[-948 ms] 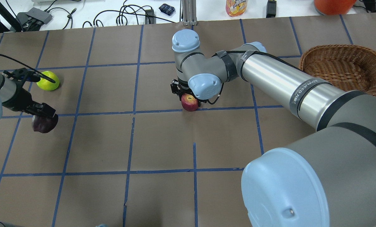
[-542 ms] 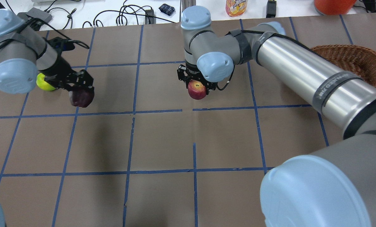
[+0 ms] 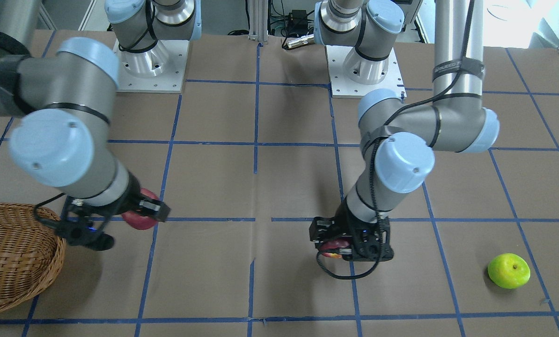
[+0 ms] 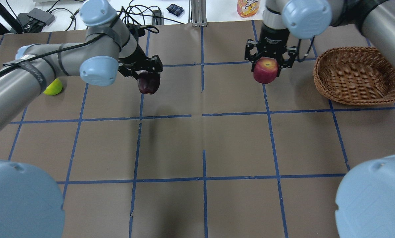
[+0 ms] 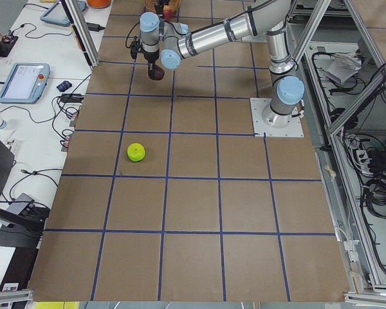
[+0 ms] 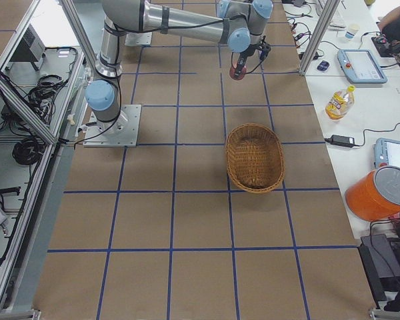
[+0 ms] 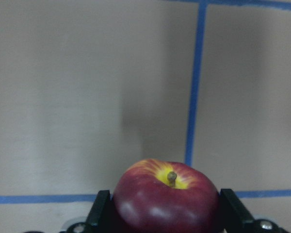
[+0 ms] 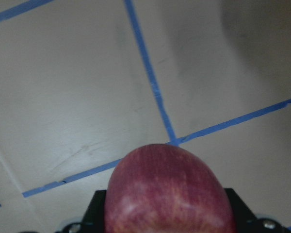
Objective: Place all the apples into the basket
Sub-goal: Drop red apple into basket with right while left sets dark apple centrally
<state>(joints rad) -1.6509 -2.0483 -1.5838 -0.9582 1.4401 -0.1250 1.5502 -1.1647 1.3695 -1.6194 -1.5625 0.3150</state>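
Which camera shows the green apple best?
The exterior front-facing view: the green apple lies whole and unobstructed on the table, stem dimple visible. In the overhead view the left arm hides part of it. The exterior left view shows it whole but small. The exterior right and wrist views miss it.

Robotics lab: a table (image 4: 171, 145) gridded with blue tape (image 4: 234, 114), cables (image 4: 131, 16) and a control tablet (image 6: 362, 65) on the bench at 12 o'clock, metal framing (image 6: 27, 115) at 6 o'clock.

Overhead camera looks forward and down; front camera faces it; both take in basket (image 4: 359, 76). End cameras stand high, far. Wrist cameras close above table (image 7: 87, 97).
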